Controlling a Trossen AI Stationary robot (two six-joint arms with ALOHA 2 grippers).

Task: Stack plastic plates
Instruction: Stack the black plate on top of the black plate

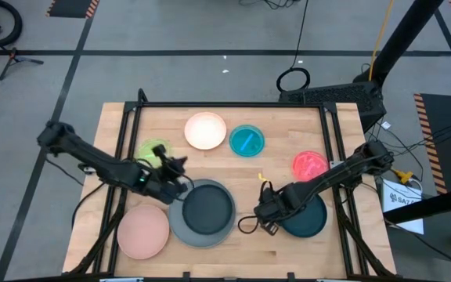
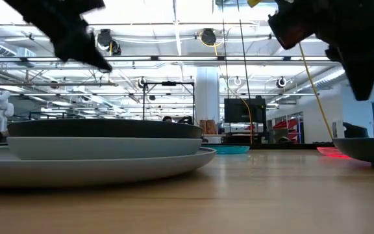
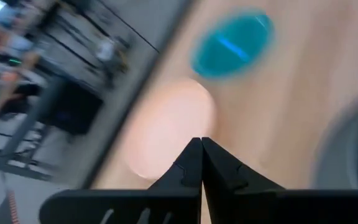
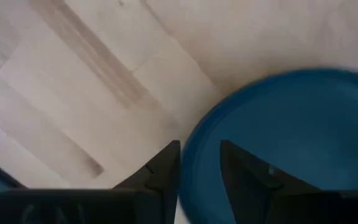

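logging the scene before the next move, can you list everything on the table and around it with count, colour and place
stack of plates: three, black on light blue on large grey, front centre of the table
salmon pink plate: one, front left, beside the stack
dark teal plate: one, front right, under the right arm
cream plate: one, back centre
cyan dish: one, right of the cream plate
lime green dish: one, back left, partly hidden by the left arm
pink-red dish: one, back right
table: one, light wood with a black frame
left gripper: fingers shut and empty, above the table between the lime green dish and the stack
right gripper: fingers slightly apart at the dark teal plate's rim
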